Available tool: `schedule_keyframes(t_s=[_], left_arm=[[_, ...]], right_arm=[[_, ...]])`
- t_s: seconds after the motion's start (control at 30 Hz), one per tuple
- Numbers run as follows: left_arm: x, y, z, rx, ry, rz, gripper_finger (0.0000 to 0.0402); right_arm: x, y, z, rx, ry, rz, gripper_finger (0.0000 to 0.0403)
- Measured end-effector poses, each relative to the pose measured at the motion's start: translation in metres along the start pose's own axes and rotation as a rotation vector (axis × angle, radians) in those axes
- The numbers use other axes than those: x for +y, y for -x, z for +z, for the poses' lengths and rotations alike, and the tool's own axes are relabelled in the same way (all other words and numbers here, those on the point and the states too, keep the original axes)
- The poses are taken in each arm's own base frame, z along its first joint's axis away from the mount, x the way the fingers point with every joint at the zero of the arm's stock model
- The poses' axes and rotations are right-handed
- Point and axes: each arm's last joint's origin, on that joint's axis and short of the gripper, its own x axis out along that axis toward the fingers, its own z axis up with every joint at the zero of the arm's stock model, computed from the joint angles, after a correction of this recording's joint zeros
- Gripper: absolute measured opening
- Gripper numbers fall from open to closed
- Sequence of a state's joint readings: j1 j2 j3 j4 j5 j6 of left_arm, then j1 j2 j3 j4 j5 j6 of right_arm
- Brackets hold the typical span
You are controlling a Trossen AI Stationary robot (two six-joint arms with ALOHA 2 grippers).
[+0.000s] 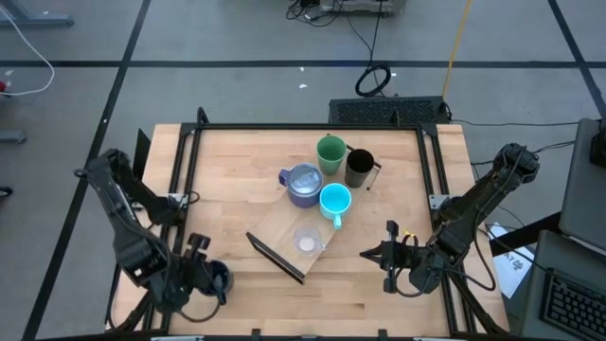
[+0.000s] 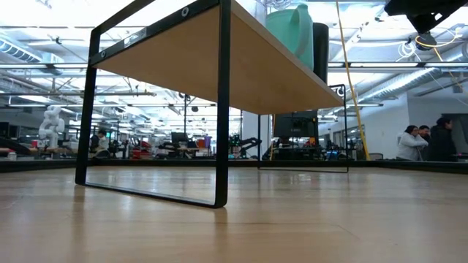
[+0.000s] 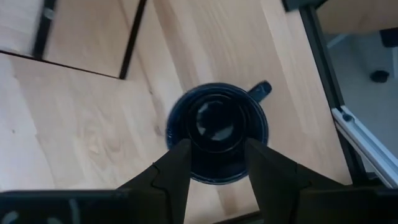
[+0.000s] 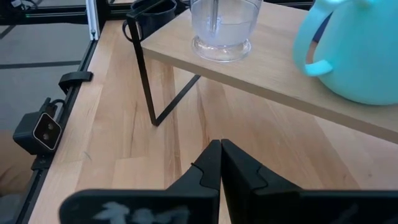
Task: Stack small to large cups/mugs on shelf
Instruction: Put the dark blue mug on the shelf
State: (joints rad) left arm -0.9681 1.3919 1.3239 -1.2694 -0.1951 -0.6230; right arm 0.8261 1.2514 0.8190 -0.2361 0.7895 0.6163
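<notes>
The light-wood shelf [image 1: 279, 227] stands at the table's middle on black brackets [image 4: 146, 81]. On it stand a green cup [image 1: 330, 152], a tall black mug [image 1: 359, 167], a purplish-grey shiny mug [image 1: 303, 183], a cyan handled mug [image 1: 335, 202] and a tiny clear cup [image 1: 306, 242]. The squat black handled mug [image 3: 217, 130] stands upright on the tabletop near the near left corner. My left gripper [image 3: 216, 149] points down over it, open, its fingertips over the left half of the rim. My right gripper [image 4: 219, 149] is shut and empty, level, right of the shelf. My left gripper comes at the squat black mug from above, pointing down, its two fingers [image 3: 180, 162] in front of the left part of the rim [image 3: 186, 180]. The gap between them is narrower than the mug. I cannot tell whether they touch it.
A black frame rail [image 1: 185, 170] runs along the table's left side and another along the right [image 1: 437, 170]. Bare tabletop lies between the shelf and the near edge [image 1: 331, 294]. People stand in the room beyond the table [image 2: 428, 139].
</notes>
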Motion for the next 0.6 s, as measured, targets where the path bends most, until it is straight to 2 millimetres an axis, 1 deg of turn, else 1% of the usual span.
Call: schedule_keyframes(t_s=[0.23, 0.37, 0.6], left_arm=[[-0.026, -0.013, -0.005, 0.057, -0.013, -0.020, 0.0154], [-0.043, -0.020, -0.008, 0.066, -0.044, -0.065, 0.0154], [-0.063, -0.032, -0.017, 0.095, -0.107, -0.036, 0.0154]], right_arm=[[0.000, 0.000, 0.000, 0.000, 0.000, 0.000, 0.0000], [0.000, 0.000, 0.000, -0.001, -0.001, 0.000, 0.0000], [0.002, 0.000, 0.003, -0.025, -0.027, 0.018, 0.0000]])
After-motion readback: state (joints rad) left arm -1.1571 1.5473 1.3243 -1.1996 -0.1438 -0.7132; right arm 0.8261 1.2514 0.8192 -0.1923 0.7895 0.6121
